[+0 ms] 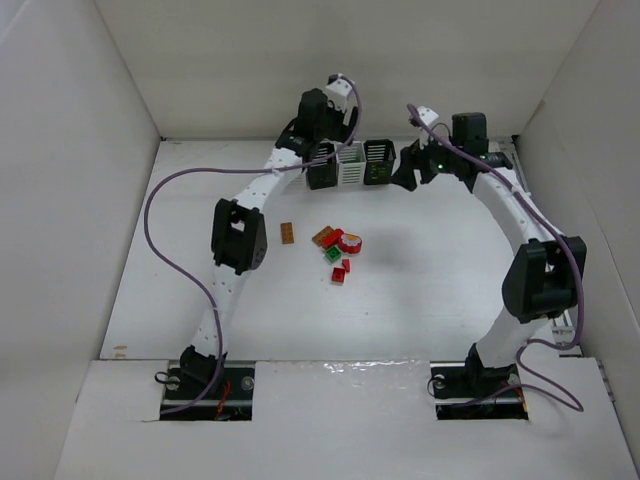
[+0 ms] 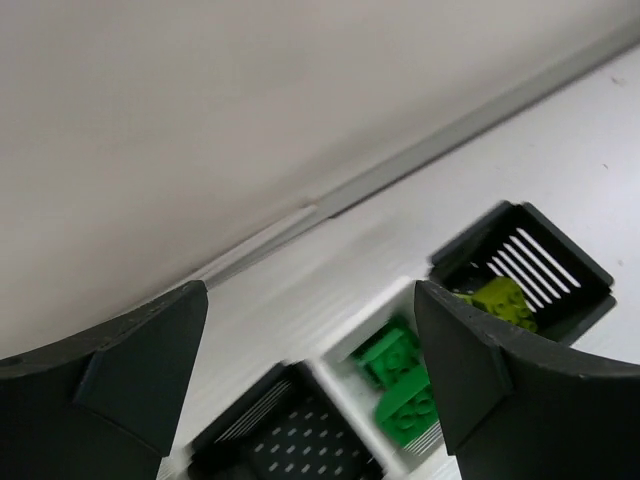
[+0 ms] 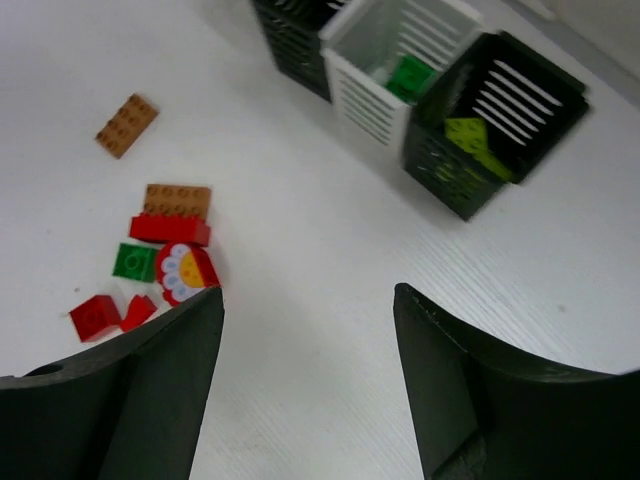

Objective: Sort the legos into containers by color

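Observation:
Four containers stand in a row at the back: a white bin, a black bin [image 1: 321, 172], a white bin [image 1: 351, 165] and a black bin [image 1: 378, 161]. Green legos [image 2: 398, 372] lie in the right white bin [image 2: 345, 350]. Yellow-green legos [image 2: 500, 300] lie in the right black bin [image 2: 560, 262]. My left gripper [image 2: 310, 288] hangs open and empty over the bins. Off to their right, my right gripper [image 3: 310, 290] is open and empty above bare table. Loose legos lie mid-table: two orange bricks [image 3: 127, 124] [image 3: 177, 200], a red brick [image 3: 170, 230], a green brick [image 3: 133, 262], a red flower piece [image 3: 185, 272] and two small red bricks [image 3: 95, 317].
White walls enclose the table on three sides, with the back wall [image 1: 340, 60] just behind the bins. A purple cable [image 1: 160, 230] loops out from the left arm. Both arm bases [image 1: 205, 375] sit at the near edge.

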`<state>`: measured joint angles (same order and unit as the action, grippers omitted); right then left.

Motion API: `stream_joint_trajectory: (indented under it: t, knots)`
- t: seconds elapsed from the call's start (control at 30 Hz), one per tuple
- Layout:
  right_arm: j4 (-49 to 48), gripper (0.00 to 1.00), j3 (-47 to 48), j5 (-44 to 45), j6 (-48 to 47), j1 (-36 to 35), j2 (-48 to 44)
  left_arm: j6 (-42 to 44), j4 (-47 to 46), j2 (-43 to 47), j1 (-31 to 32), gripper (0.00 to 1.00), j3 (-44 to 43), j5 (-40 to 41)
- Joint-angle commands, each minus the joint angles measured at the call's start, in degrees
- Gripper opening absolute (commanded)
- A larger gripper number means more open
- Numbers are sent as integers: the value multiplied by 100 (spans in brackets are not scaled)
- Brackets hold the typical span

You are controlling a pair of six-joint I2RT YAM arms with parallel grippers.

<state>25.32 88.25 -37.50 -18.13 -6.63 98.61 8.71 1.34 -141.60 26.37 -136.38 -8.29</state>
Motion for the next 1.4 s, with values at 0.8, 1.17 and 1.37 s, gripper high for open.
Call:
stream_joint_trajectory:
  t: [0.8,1.17,1.37]
  knots:
    - [957,66,52,2044,1742,-3529,1196,-563,-741,5986,-1530,80,5622,1489]
    - [904,81,-105,2660,1919,-3643,1143,-695,-688,5810,-1530,77,5508,1146]
    - [904,85,-159,2853,1919,-3512,1196,-748,-688,5758,-1530,76,5508,1094]
